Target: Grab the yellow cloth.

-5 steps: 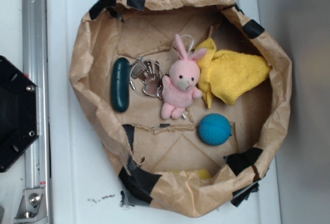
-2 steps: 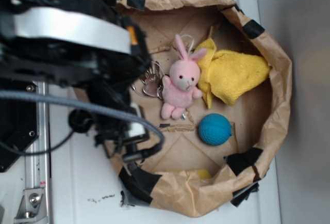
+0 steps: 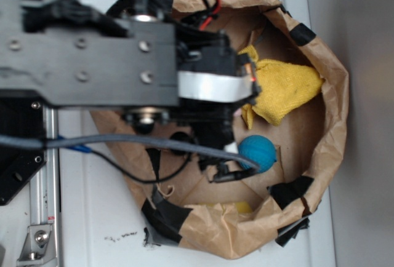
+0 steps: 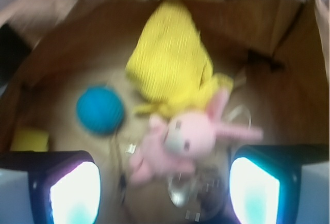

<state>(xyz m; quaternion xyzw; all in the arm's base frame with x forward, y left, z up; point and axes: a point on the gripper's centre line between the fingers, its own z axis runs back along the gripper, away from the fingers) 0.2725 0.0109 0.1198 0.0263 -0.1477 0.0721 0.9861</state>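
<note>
Fingers (image 4: 165,182) spread, empty, above pink bunny (image 4: 180,141); yellow cloth (image 4: 170,64) apparently touching bunny, blurred.

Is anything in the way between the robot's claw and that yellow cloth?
Yes. In the wrist view the pink plush bunny lies between the open end effector and the yellow cloth, its ears against the cloth's near edge.

a white table top (image 3: 92,218), lightly scuffed with dark specks near its lower edge, carries a silver metal rail (image 3: 38,218) along its left side, with a plain grey surface (image 3: 363,156) to the right.
</note>
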